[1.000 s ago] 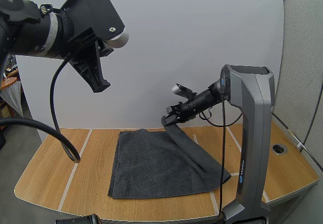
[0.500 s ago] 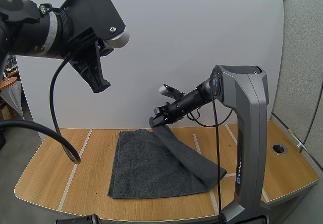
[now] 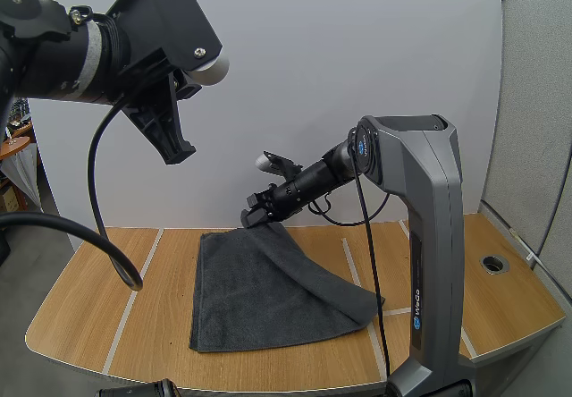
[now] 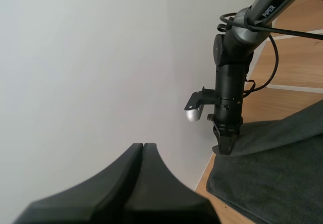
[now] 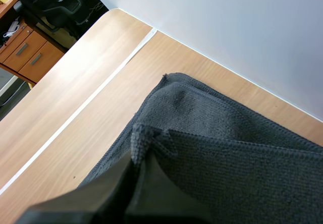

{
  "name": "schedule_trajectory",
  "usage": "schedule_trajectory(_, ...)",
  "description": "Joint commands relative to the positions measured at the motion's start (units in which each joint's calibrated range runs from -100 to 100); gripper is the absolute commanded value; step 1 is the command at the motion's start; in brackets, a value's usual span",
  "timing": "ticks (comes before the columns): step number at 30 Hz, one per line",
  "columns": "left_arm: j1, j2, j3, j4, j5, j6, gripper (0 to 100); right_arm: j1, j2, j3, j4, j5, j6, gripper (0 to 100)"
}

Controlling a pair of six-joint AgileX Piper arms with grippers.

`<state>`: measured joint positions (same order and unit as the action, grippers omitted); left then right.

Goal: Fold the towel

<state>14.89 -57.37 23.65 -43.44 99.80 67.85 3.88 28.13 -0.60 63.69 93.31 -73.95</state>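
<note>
Evidently mid-fold: the right gripper (image 3: 253, 219) pinches a corner of the dark grey towel (image 3: 268, 299), held above its far edge near the wooden table's (image 3: 152, 263) back edge — the rest lies across the table's middle. The left gripper (image 4: 143, 147) hangs high, clenched on nothing. Next, likely: carry the corner leftward and lay it down squarely.

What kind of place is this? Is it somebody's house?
Probably not a house: it looks like a robot lab or test bench. A left arm and a right arm stand over a wooden table with a plain white panel behind, and the right gripper pinches a dark grey towel.
</note>
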Motion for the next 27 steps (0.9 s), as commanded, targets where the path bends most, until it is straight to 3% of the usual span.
schedule_trajectory(1,-0.23,-0.41,-0.29,-0.69,0.20,-0.31,0,0.13,-0.93,-0.12,1.23,-0.46,0.20,0)
schedule_trajectory(16,-0.23,-0.41,-0.29,-0.69,0.20,-0.31,0,0.69,-8.13,-0.12,1.23,-5.70,1.01,0)
schedule_trajectory(27,-0.23,-0.56,-0.29,-0.69,0.20,-0.31,0,5.13,-8.37,-0.12,0.37,-8.62,3.60,0)
